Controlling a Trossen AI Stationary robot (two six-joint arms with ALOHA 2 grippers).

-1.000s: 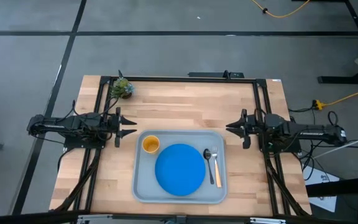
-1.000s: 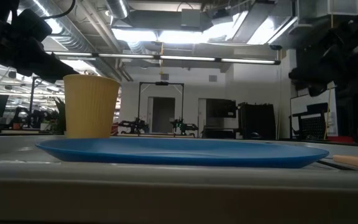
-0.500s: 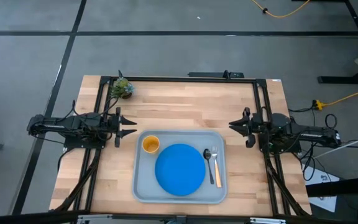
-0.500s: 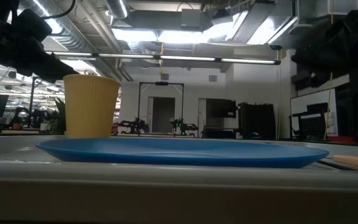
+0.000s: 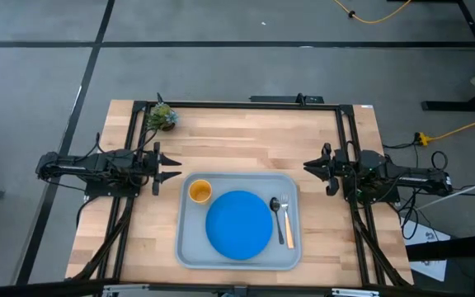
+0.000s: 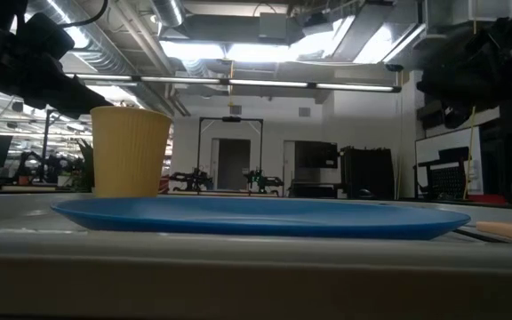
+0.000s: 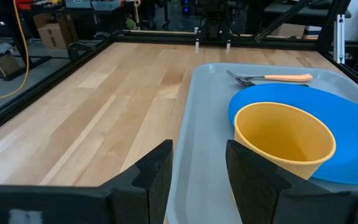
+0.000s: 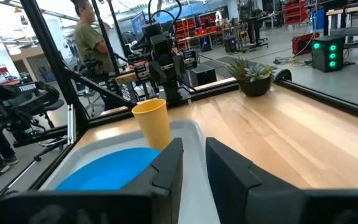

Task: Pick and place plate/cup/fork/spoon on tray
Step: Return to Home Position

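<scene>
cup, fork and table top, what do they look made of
The cup looks like matte yellow-orange plastic, thin-walled. The fork has shiny metal tines; its tan handle could be plastic or wood. The table top is light wood, plank seams and grain showing.

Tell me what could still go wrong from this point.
1. The left gripper, fingers open, sits close to the tray corner where the cup stands. A low or wide arm move there could nudge the tray or tip the cup.
2. The spoon and fork lie loose, side by side between the plate and the tray's right rim, near the right gripper. A bump to the tray might shift them.
</scene>
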